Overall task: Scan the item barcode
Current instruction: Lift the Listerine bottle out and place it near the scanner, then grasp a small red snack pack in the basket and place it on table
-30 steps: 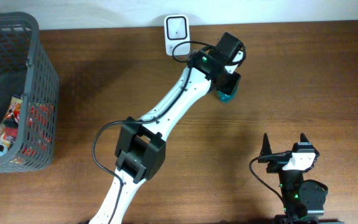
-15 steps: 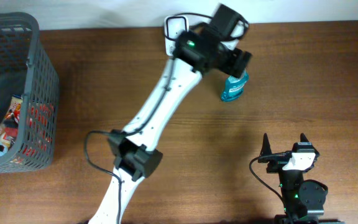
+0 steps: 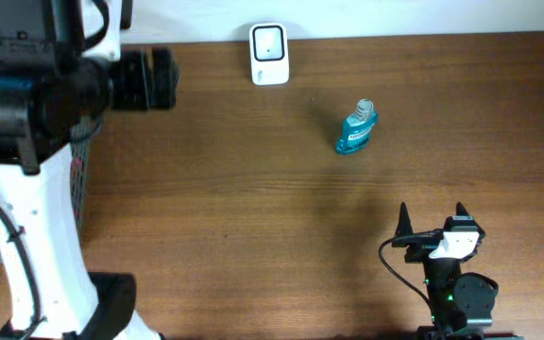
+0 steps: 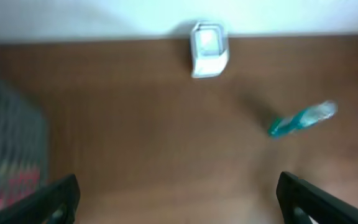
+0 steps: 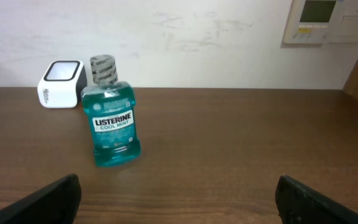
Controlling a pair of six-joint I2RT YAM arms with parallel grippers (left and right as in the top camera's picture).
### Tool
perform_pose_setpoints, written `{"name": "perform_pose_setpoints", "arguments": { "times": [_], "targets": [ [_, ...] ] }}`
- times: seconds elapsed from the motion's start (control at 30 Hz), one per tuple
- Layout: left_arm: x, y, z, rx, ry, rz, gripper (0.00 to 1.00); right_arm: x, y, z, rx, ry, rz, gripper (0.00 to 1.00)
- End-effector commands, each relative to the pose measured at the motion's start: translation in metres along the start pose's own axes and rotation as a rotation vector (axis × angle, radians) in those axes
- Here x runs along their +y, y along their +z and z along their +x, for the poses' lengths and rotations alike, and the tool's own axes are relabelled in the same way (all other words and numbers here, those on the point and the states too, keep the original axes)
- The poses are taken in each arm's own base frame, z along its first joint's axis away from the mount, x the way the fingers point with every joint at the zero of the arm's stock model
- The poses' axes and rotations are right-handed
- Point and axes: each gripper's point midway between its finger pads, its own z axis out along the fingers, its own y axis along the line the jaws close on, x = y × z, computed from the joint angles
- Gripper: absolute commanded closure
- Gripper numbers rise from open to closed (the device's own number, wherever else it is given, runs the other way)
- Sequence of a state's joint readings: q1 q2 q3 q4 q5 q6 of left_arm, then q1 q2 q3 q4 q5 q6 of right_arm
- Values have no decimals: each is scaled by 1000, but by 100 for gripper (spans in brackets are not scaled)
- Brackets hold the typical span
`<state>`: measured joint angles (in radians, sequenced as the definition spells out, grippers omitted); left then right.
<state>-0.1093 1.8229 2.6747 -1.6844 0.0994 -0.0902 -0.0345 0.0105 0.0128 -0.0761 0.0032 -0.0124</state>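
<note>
Mouthwash bottle (image 5: 110, 124), standing upright, cap on top

Place: mock checkout bench in lab-like room. My evidence: wood table (image 3: 253, 189); white scanner (image 3: 269, 42) at its back edge; grey mesh basket (image 4: 8, 124) at my left, blurred coloured packs (image 4: 8, 186) inside; Listerine bottle (image 5: 110, 121) on table; bare white wall (image 5: 197, 43); control panel (image 5: 328, 18) mounted on it.
</note>
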Motion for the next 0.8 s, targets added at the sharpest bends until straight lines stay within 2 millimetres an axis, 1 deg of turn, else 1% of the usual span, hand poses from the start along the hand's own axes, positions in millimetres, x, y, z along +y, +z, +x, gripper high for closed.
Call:
{"name": "perform_pose_setpoints", "arguments": {
  "times": [0.0,0.03,0.07,0.1,0.13,0.17,0.2,0.27,0.3,0.33,0.37,0.4,0.47,0.5,0.53,0.57,0.6,0.7,0.77],
  "targets": [
    [62,9,44,156,-65,-215,1,1,0,3,5,-7,0,1],
    [86,8,51,174,-124,-256,1,1,0,3,5,-7,0,2],
    [123,0,52,149,-254,-325,1,1,0,3,5,-7,0,2],
    [155,-10,51,109,-357,-379,1,1,0,3,5,-7,0,1],
    [193,-24,54,64,-478,-448,1,1,0,3,5,-7,0,2],
    [219,-34,58,32,-555,-497,1,1,0,3,5,-7,0,1],
    [251,-48,63,-18,-657,-559,1,1,0,3,5,-7,0,1],
    [286,-59,67,-69,-735,-620,1,1,0,3,5,-7,0,1],
    [306,-56,75,-55,-771,-644,1,1,0,3,5,-7,0,2],
    [320,-42,87,3,-804,-647,1,1,0,3,5,-7,0,2],
    [325,-29,96,58,-821,-639,1,1,0,3,5,-7,0,1],
    [332,-9,110,141,-844,-626,1,1,0,3,5,-7,0,2],
    [343,23,132,268,-876,-604,1,1,0,3,5,-7,0,2],
    [348,41,145,348,-870,-584,1,1,0,3,5,-7,0,2],
    [352,59,156,424,-814,-548,1,1,0,3,5,-7,0,1],
    [354,72,163,464,-797,-513,1,1,0,3,5,-7,0,2],
    [351,90,168,501,-779,-444,1,1,0,3,5,-7,0,1],
    [361,110,194,591,-767,-474,1,1,0,3,5,-7,0,1],
    [363,136,216,631,-745,-451,1,1,0,3,5,-7,0,2]
  ]
}}
